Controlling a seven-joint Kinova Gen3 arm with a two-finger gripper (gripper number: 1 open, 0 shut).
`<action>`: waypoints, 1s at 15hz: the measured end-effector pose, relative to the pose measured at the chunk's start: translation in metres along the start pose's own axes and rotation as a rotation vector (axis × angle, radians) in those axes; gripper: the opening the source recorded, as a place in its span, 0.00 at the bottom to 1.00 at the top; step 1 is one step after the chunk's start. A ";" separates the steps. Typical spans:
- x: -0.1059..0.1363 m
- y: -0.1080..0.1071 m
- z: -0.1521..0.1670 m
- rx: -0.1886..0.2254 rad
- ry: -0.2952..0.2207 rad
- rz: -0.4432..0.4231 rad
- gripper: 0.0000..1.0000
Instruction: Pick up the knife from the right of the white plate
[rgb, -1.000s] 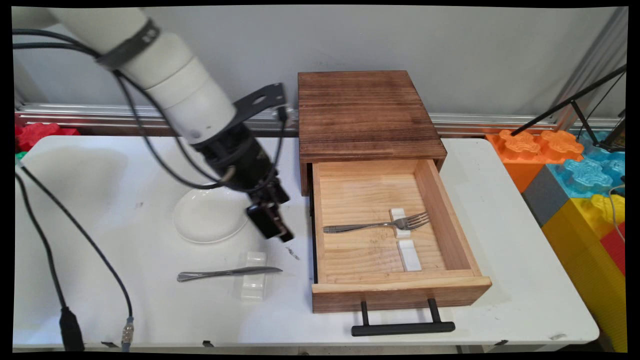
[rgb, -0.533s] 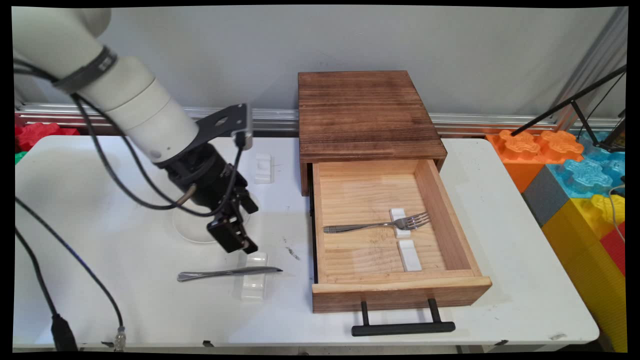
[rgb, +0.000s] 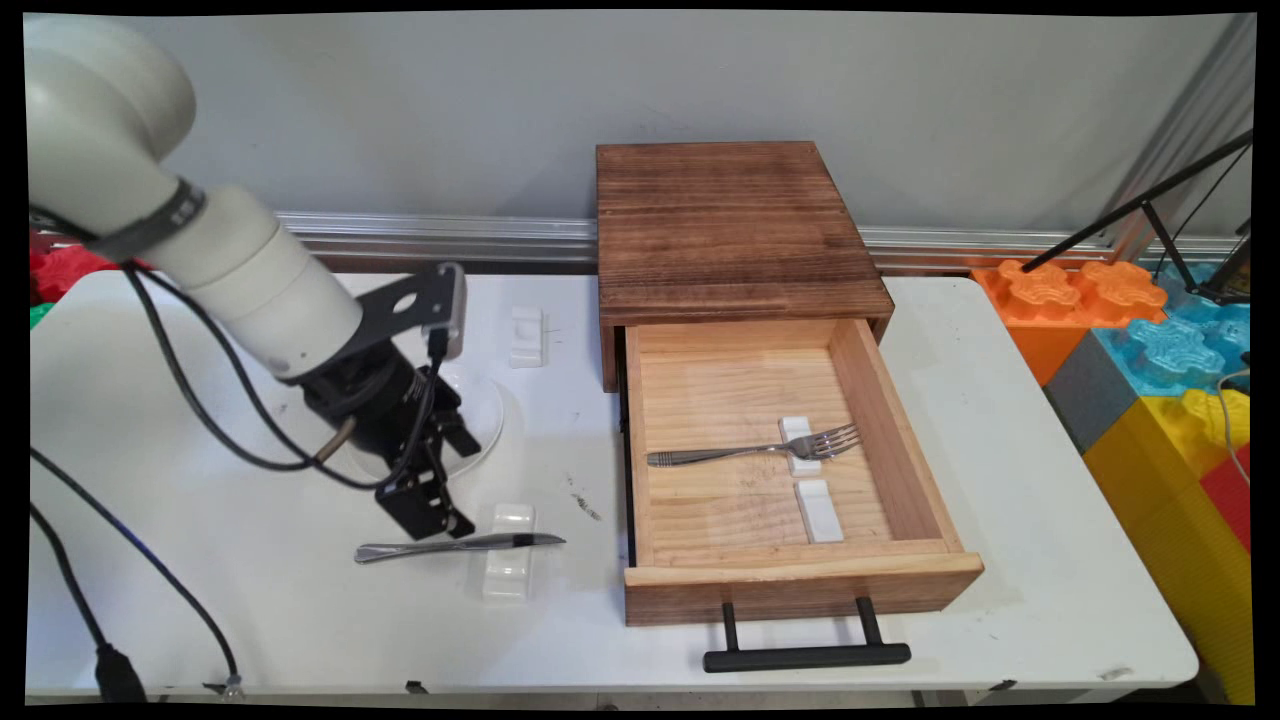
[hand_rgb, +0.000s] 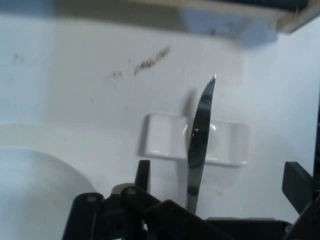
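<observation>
Hand (rgb: 432, 512) well above the counter (rgb: 300, 620), over the knife (rgb: 455, 546), near the handle half of it. Hand view: fingers spread wide, one finger (hand_rgb: 143, 175) left of the knife (hand_rgb: 199, 135), the other (hand_rgb: 298, 186) far right, knife between them, nothing gripped. Fingertips do not touch the counter.

Landmark: knife. It lies flat, blade resting across a white rest (rgb: 508, 550), handle end pointing away from the drawer. Hand view shows the serrated blade edge and tip past the rest (hand_rgb: 195, 140); main view does not show the teeth. Hand view also catches a dark scuff on the counter (hand_rgb: 145, 62) beyond the knife tip, and the curved edge of a white plate (hand_rgb: 35, 190) to the lower left.

Main view gives what the hand view lacks: the plate (rgb: 478, 425) sits behind the knife, mostly hidden by the arm. A wooden cabinet (rgb: 735, 225) stands behind and right of the knife, its drawer (rgb: 790, 580) pulled open, black handle (rgb: 805, 655) toward the counter's near edge. Inside the drawer: a fork (rgb: 755, 450) lying with its neck on one white rest (rgb: 797, 432), another rest (rgb: 818, 510) bare just nearer.

Counts: knife 1, fork 1, plate 1, white rests 4, the fourth (rgb: 526, 336) behind the knife, near the cabinet's left side.
</observation>
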 end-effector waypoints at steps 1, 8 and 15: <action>-0.006 0.000 0.005 0.002 -0.003 0.003 1.00; -0.031 0.000 0.040 0.020 -0.018 0.024 1.00; -0.043 0.000 0.062 0.031 -0.024 0.037 1.00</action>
